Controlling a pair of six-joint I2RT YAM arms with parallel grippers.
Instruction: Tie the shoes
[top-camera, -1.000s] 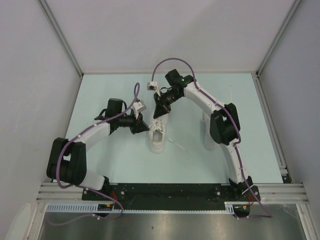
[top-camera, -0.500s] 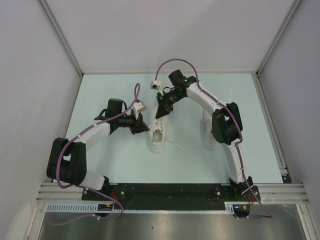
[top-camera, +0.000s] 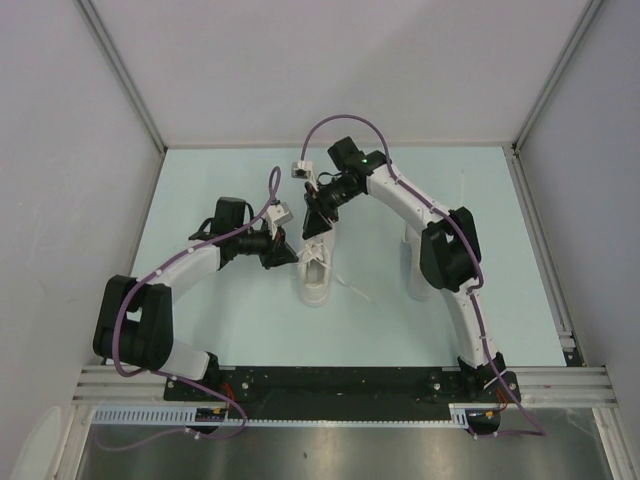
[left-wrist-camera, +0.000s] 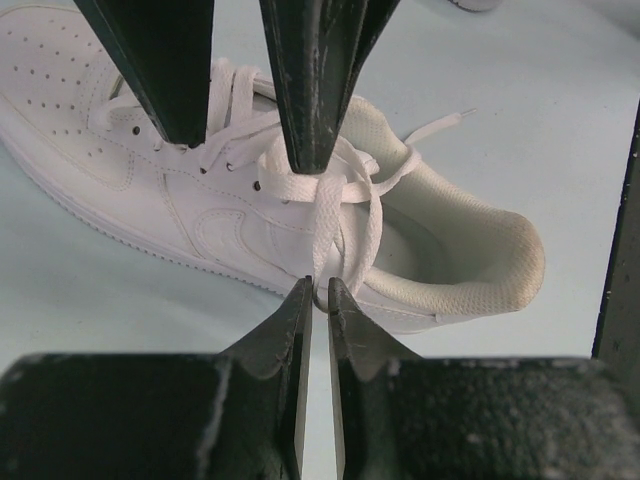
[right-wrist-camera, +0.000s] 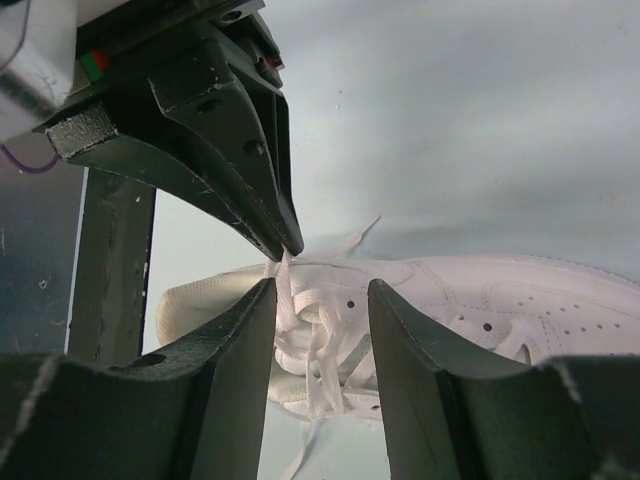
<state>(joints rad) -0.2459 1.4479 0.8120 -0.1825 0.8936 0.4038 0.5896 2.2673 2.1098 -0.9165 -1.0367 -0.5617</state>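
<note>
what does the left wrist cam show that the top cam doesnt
Left wrist only: the left claw pinching a lace loop, plus the toe perforations. Mainly top: the second sneaker beside the right arm. Shared: the middle sneaker and the open right claw above its laces.

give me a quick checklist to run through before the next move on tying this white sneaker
1. left gripper holds a strand: ok, shut on the thin white lace beside the white low-top leather sneaker.
2. right gripper open: ok, jaws apart, laces showing between them.
3. bow formed: not ok, only a loose crossing shows.
4. free lace end reachable: ok, lying on the pale blue table beside the shoe.
5. second white sneaker laces: cannot tell, mostly hidden by the right arm.
</note>
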